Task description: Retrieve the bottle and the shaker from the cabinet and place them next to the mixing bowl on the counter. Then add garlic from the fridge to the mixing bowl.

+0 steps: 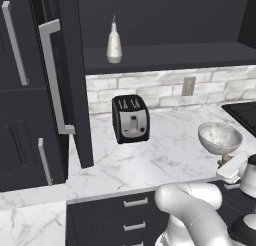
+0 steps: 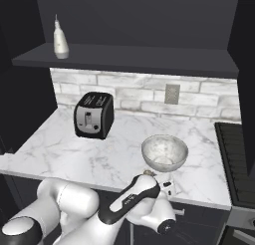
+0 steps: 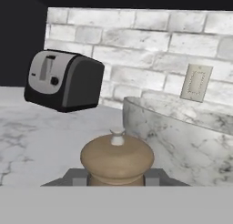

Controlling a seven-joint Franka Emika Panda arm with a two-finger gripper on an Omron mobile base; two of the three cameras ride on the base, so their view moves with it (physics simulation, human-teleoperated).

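Observation:
My gripper (image 3: pixel 117 178) is shut on the brown wooden shaker (image 3: pixel 117 158), whose rounded top shows between the fingers. It is held low over the counter (image 1: pixel 150 160), just in front of the mixing bowl (image 3: pixel 182 132). A sliver of the shaker (image 2: pixel 148 173) peeks out between the hand and the bowl (image 2: pixel 164 152). The creamy-white bottle (image 1: pixel 114 42) stands upright on the shelf of the open cabinet (image 1: pixel 170 57); from the right it is the bottle (image 2: pixel 61 40) at the shelf's left end. The bowl (image 1: pixel 220 137) looks empty.
A black toaster (image 1: pixel 130 118) stands on the counter left of the bowl. The cabinet door (image 1: pixel 52 75) hangs open at the left. A dark stove (image 2: pixel 236 154) borders the counter on the right. Drawers (image 1: pixel 115 215) lie below the front edge.

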